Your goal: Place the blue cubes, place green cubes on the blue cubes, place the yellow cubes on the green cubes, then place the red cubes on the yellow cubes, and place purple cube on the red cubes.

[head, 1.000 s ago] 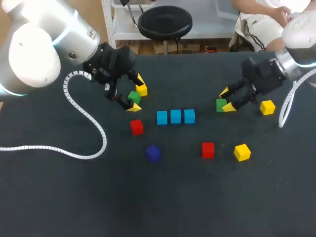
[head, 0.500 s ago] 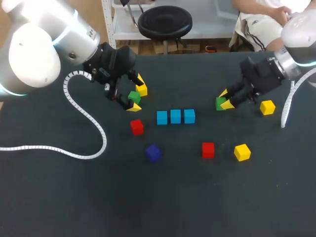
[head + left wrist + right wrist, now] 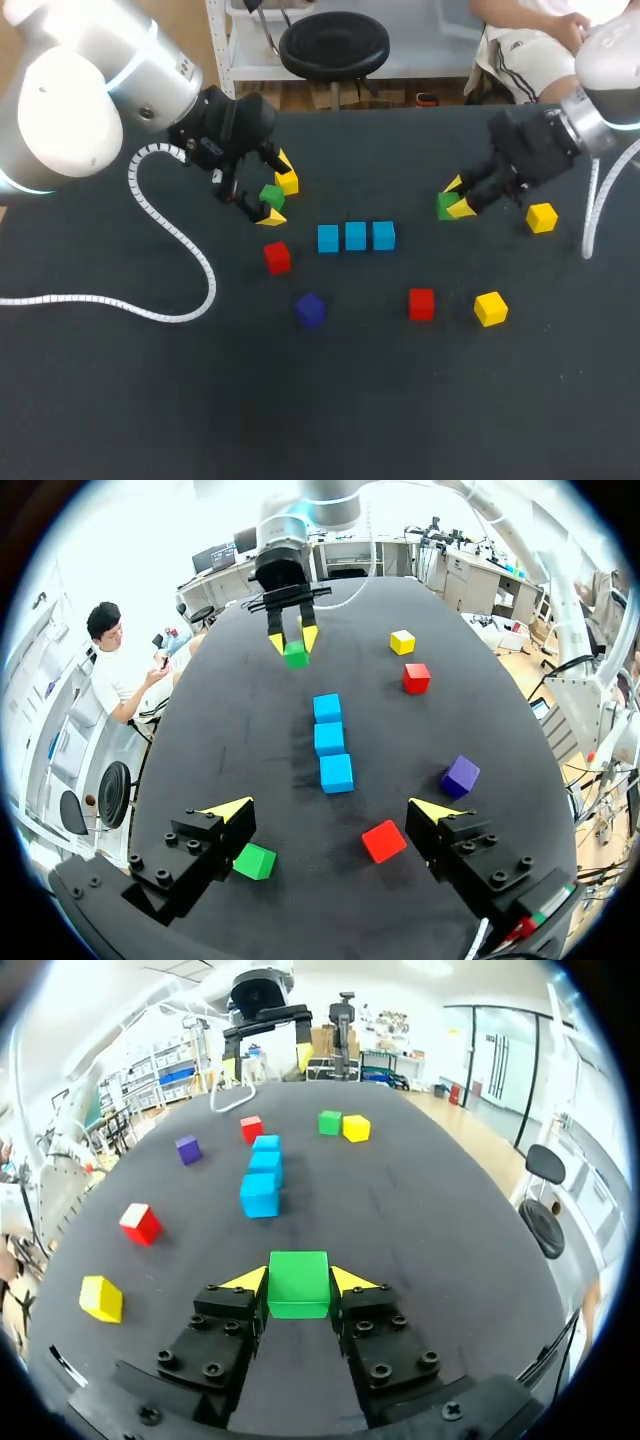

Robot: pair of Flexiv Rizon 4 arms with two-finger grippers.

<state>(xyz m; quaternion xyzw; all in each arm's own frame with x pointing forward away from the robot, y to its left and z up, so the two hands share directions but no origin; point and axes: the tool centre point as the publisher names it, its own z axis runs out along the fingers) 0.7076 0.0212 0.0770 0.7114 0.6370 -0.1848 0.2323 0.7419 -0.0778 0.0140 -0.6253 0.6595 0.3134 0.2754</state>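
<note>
My right gripper (image 3: 455, 203) has closed, pinching a green cube (image 3: 298, 1282); my left gripper (image 3: 332, 808) hangs spread over the second green cube (image 3: 255, 861). Only the blue cubes (image 3: 355, 236) are placed in their row, with nothing stacked yet

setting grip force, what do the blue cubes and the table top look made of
The blue cubes look like painted wood or hard plastic: crisp edges, flat even colour, slight sheen; which one, I cannot tell. The table top looks like matte black cloth or mat: dull, no reflections.
</note>
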